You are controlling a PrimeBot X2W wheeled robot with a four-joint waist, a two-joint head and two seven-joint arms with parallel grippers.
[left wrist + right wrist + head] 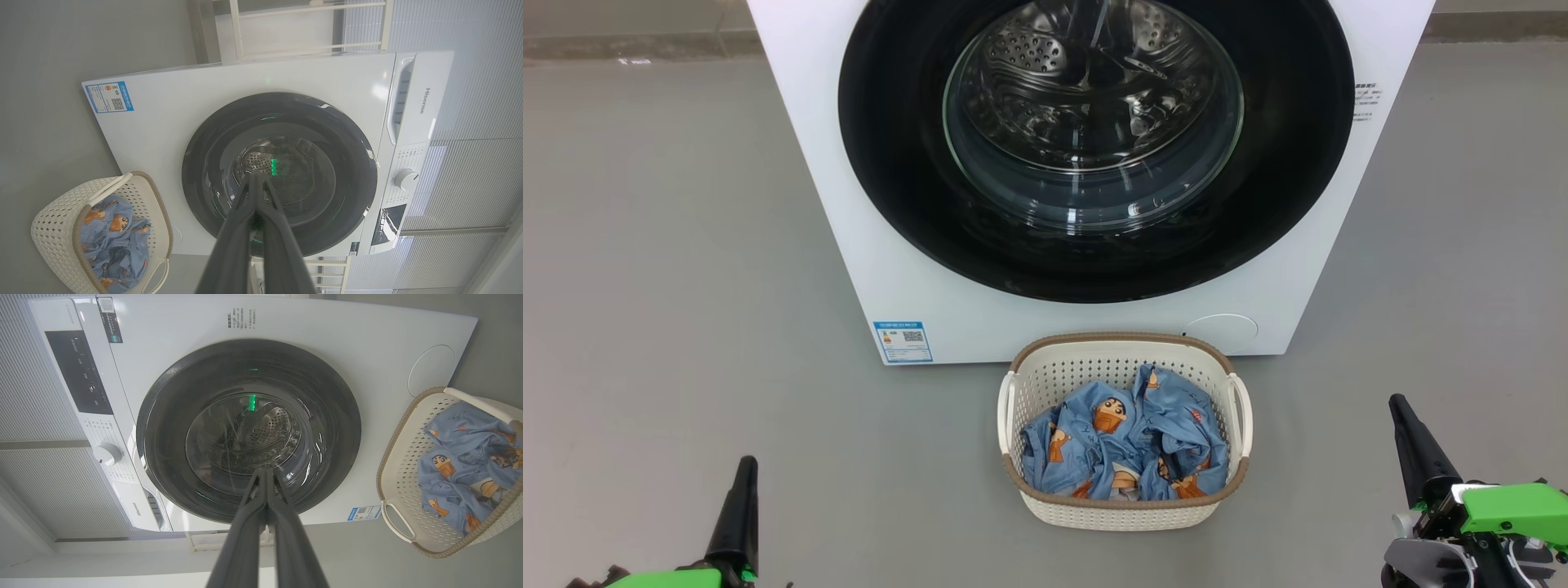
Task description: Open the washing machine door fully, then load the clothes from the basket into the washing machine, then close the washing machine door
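While both arms hung low at the near corners of the head view, the washing machine [882, 302] stood on the grey floor [670, 245] with its door [890, 163] shut against the white front; the steel drum showed through the glass. A blue label [903, 341] sat at the lower left corner of the front. The basket [1115, 336] stood on the floor just in front of the machine, below the door; whether it touched the front could not be told. The clothes [1119, 441] lay crumpled inside the basket, below its rim. The left gripper [746, 467] was well to the left of the basket, with its fingers pressed together at the tips and nothing between them. The right gripper [1398, 404] was well to the right of the basket, likewise clenched and empty. Each wrist view looked along closed fingers toward the door glass.
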